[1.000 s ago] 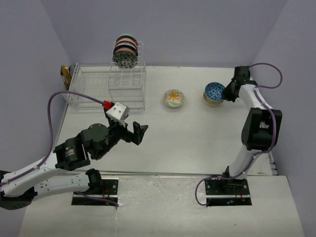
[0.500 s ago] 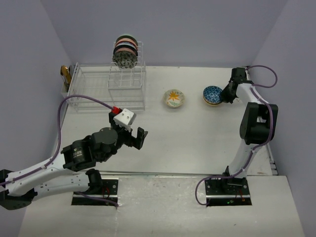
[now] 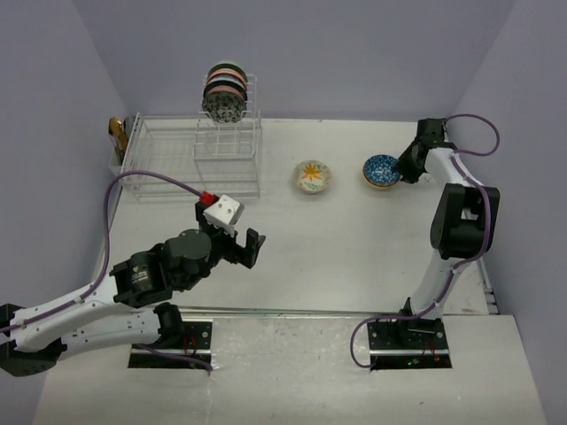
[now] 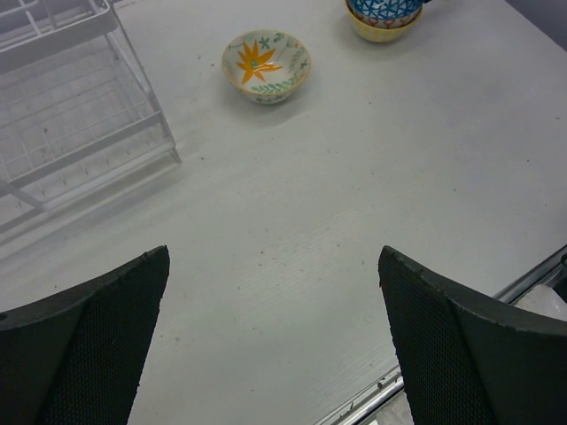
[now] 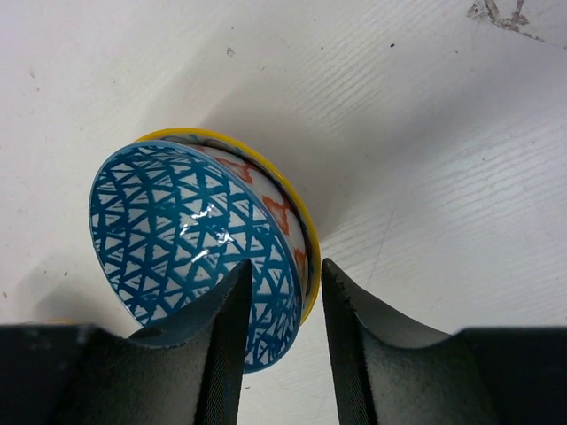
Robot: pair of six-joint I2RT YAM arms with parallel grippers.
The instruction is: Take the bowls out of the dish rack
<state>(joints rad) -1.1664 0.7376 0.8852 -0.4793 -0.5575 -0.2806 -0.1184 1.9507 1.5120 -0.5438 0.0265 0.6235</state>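
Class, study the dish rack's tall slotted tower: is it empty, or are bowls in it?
Not empty. A row of bowls stands on edge in the top of the dish rack tower.

Right gripper: a second ago clamped on the rim of the blue bowl; jaws have since parted and now stand slack astride it, one finger inside, one outside.

Blue bowl: was held low and tilted; has dropped a little and shifted left, and now sits in the yellow-rimmed bowl.

Right arm: elbow has drawn slightly left and away from the near edge; wrist has edged left with the bowl.

Left gripper: pulled back toward the near edge during the first half second. Its white camera block went with it, lower and to the right.
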